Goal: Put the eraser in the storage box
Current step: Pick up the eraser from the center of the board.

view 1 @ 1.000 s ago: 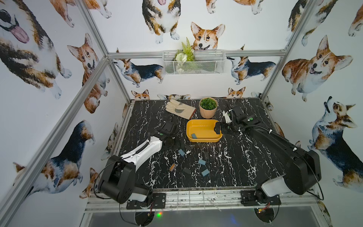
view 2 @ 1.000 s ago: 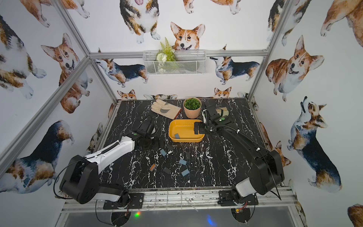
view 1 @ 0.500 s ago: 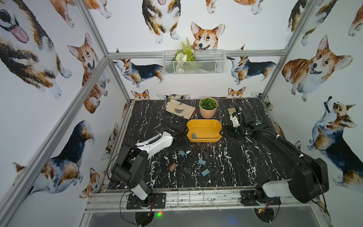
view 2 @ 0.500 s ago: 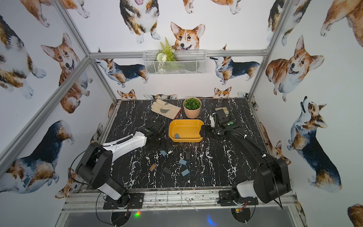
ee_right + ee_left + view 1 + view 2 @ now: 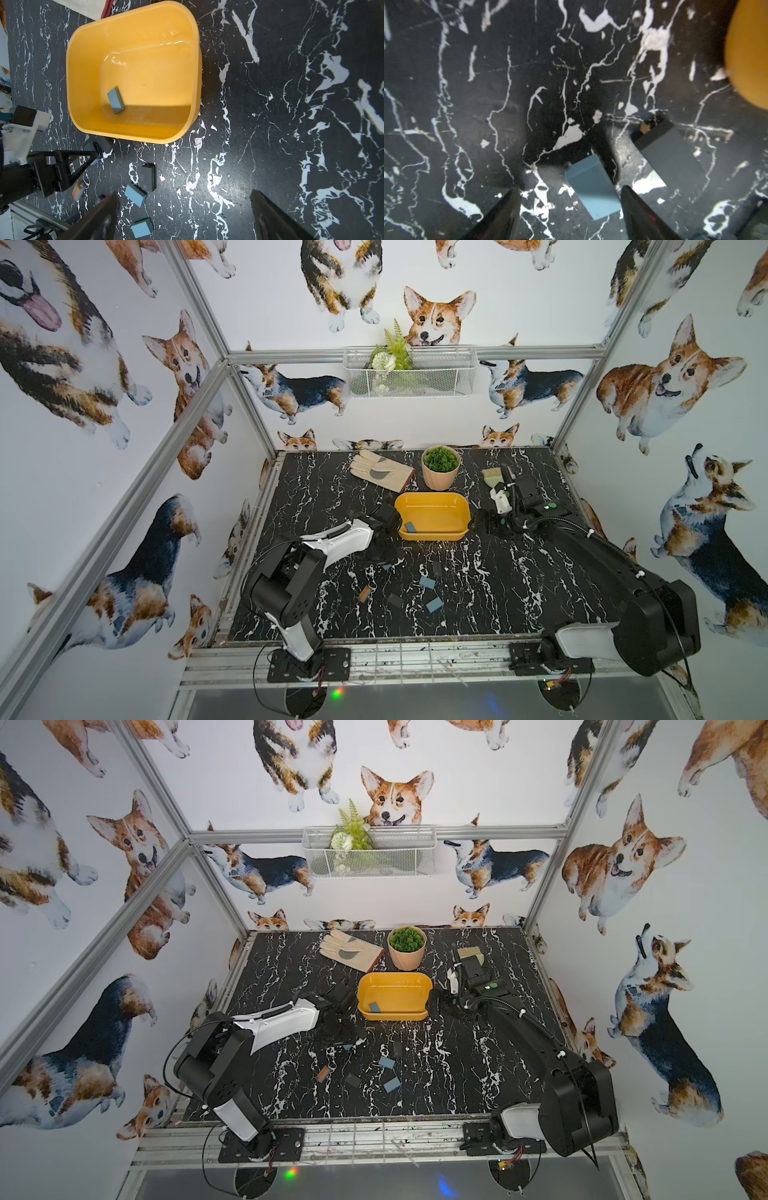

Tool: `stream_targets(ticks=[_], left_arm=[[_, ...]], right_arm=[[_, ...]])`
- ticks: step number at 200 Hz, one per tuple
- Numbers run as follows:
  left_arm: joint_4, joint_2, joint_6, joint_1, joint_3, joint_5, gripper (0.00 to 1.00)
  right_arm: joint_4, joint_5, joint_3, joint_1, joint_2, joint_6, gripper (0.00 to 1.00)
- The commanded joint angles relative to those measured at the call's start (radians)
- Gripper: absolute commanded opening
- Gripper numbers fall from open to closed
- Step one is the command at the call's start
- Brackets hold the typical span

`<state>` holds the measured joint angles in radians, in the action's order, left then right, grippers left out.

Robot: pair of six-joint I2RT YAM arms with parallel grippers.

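We see left gripper point(image 5: 570, 188) jaws apart, straddling light-blue eraser point(image 5: 591, 193) on table point(image 5: 467, 83) near storage box point(image 5: 87, 62); right gripper point(image 5: 184, 193) released, empty; second eraser point(image 5: 116, 100) inside storage box

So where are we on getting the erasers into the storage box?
Done: one blue eraser lies inside the storage box. In hand: the left gripper is down at the table, jaws open either side of a light-blue eraser, not clamped yet; the right gripper hangs open and empty beside the box. Left: grip, lift, drop it in; several more erasers lie on the table.
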<state>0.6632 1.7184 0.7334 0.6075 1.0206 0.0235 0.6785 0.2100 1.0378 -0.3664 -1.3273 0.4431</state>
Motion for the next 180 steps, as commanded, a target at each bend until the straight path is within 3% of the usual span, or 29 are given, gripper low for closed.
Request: stream_targets(ticks=[1,43,74,155,180], left_arm=[[-0.006,0.011,0.023,0.001,0.001,-0.008,0.77],[-0.014,0.021,0.025,0.001,0.003,-0.005,0.71],[-0.020,0.027,0.022,0.001,0.001,-0.017,0.60],[-0.022,0.040,0.008,0.008,0.006,-0.022,0.44],[-0.023,0.045,0.001,0.012,0.009,-0.023,0.29]], right_arm=[[-0.016,0.005,-0.007,0.002,0.011,-0.004,1.00],[-0.019,0.005,-0.021,0.009,0.019,-0.003,1.00],[-0.019,0.004,-0.022,0.012,0.019,-0.004,1.00],[-0.022,0.003,-0.031,0.012,0.020,0.003,1.00],[-0.024,0.005,-0.032,0.012,0.019,0.007,1.00]])
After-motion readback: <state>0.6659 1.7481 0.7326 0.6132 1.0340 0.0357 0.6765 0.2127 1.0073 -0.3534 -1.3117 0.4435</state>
